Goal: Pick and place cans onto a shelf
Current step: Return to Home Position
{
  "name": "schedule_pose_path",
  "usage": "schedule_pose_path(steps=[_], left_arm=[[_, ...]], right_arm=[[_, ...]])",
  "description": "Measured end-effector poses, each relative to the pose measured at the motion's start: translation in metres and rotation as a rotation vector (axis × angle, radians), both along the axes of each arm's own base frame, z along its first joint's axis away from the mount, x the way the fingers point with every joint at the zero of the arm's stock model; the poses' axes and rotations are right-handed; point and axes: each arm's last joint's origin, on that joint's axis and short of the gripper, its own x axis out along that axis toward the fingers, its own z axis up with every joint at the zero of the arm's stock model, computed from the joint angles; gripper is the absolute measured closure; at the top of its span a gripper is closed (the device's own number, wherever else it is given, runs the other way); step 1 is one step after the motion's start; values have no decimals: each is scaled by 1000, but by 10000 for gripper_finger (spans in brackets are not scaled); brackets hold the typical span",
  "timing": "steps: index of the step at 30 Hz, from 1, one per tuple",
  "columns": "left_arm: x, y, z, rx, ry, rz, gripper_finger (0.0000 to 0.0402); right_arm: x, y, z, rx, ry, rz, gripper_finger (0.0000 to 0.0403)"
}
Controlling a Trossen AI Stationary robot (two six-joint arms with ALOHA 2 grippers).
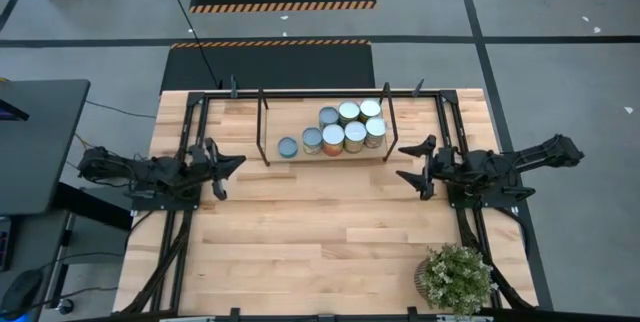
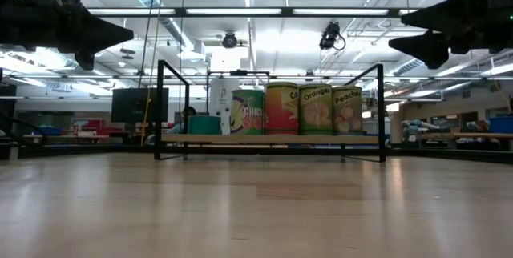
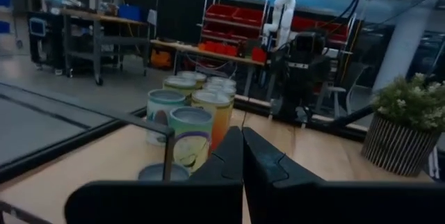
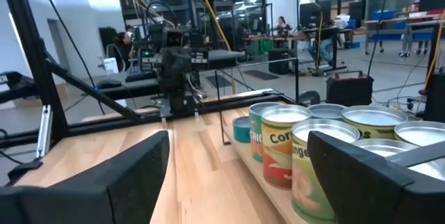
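Observation:
Several cans (image 1: 345,127) with silver or bluish tops and orange, green or tan labels stand upright, close together, on the low light-wood shelf (image 1: 290,117) with its thin black rod frame, at the table's far middle. They also show in the low view (image 2: 298,108) and both wrist views (image 3: 191,113) (image 4: 306,147). My left gripper (image 1: 235,162) is shut and empty, above the table left of the shelf. My right gripper (image 1: 403,162) is open and empty, above the table right of the shelf. Both point toward the shelf.
A potted plant (image 1: 457,277) stands at the table's near right corner. Black frame rails (image 1: 190,132) run along the table's left, right and far sides. Bare wooden tabletop (image 1: 320,222) lies between the shelf and the near edge.

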Motion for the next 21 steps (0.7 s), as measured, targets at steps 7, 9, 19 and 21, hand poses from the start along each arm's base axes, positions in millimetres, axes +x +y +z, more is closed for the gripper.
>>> schedule_pose_path(steps=[7, 9, 19, 21], left_arm=[[0, -2, 3, 68, -9, -56, 395], [0, -2, 3, 129, 10, -53, 389], [0, -2, 3, 239, 49, -40, 378], [0, -2, 3, 239, 49, -41, 380]], right_arm=[[-1, -1, 2, -7, -22, -21, 54], [-2, -3, 3, -7, -27, -68, 54], [-2, -4, 3, 173, -75, -96, 54], [-2, -4, 3, 170, -74, -94, 54]])
